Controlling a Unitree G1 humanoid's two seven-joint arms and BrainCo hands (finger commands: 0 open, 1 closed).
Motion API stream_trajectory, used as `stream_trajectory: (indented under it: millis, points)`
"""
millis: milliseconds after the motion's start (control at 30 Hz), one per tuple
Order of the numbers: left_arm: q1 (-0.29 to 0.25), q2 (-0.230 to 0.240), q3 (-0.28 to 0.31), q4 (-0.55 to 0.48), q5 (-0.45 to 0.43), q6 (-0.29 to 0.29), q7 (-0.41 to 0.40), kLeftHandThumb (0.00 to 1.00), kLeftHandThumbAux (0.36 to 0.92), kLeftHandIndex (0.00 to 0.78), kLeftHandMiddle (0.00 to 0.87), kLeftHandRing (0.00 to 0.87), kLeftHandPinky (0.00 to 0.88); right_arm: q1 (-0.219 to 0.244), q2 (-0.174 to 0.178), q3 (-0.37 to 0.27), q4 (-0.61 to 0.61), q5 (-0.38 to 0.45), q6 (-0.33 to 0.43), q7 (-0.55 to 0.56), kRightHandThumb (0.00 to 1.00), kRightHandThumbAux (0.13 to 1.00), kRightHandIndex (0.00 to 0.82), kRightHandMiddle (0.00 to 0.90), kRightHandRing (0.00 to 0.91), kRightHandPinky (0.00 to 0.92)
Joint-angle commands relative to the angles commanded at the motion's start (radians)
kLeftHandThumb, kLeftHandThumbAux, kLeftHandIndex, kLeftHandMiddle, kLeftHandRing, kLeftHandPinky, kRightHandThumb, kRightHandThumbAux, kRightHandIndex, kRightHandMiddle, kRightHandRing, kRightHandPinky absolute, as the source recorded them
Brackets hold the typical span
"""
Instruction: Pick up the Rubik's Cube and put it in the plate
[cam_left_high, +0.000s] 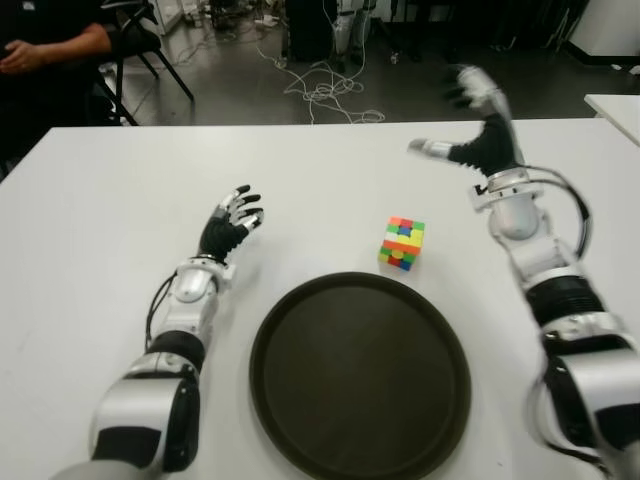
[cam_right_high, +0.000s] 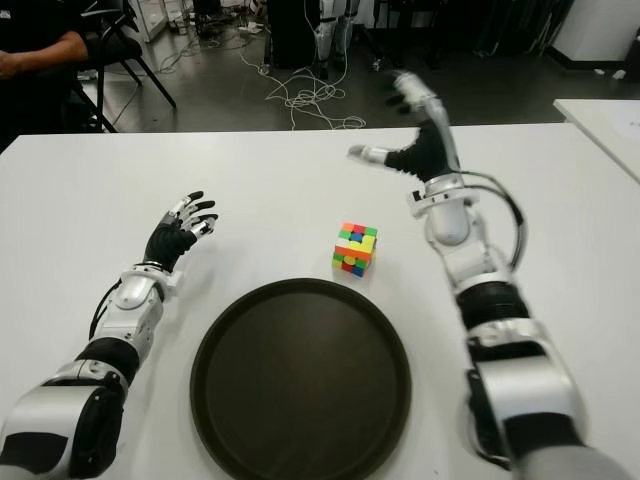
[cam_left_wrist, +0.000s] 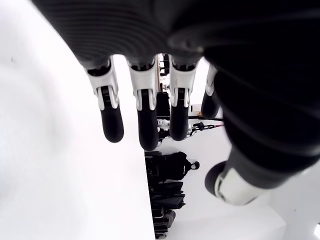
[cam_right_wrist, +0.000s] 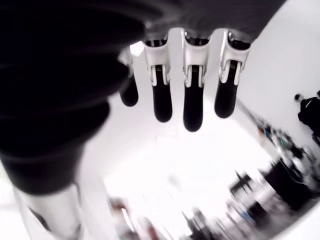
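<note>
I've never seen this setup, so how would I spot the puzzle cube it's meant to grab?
Find the round dark plate on the white table. Just beyond its far rim sits the Rubik's Cube, the only multicoloured thing there, untouched between both open hands.

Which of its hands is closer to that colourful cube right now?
The right hand, though not by much. It is raised, open, beyond the Rubik's Cube toward the robot's right. The left hand shows open on the cube's left, farther off.
</note>
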Motion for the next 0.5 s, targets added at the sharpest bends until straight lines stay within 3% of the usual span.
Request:
stream_trajectory:
  millis: [133,233,500]
  points:
    - [-0.001,0.001,-0.001,0.001,0.001,0.002,-0.001,0.244,0.727,0.109,0.198,0.209,0.211,0.002,-0.028,0.049,-0.038,-0.032,0.031,0.084,0.000,0.764,0.193,0.231,0.243,0.193]
    - [-0.002,0.003,-0.004,0.002,0.004,0.005,-0.001,0.245,0.728,0.106,0.197,0.208,0.205,-0.013,-0.074,0.115,-0.097,-0.074,0.098,0.258,0.000,0.765,0.188,0.227,0.238,0.198]
    - [-0.002,0.005,-0.008,0.005,0.011,0.001,0.005,0.239,0.726,0.106,0.198,0.203,0.200,0.016,-0.113,0.140,-0.272,-0.114,0.235,0.413,0.000,0.749,0.157,0.195,0.203,0.168]
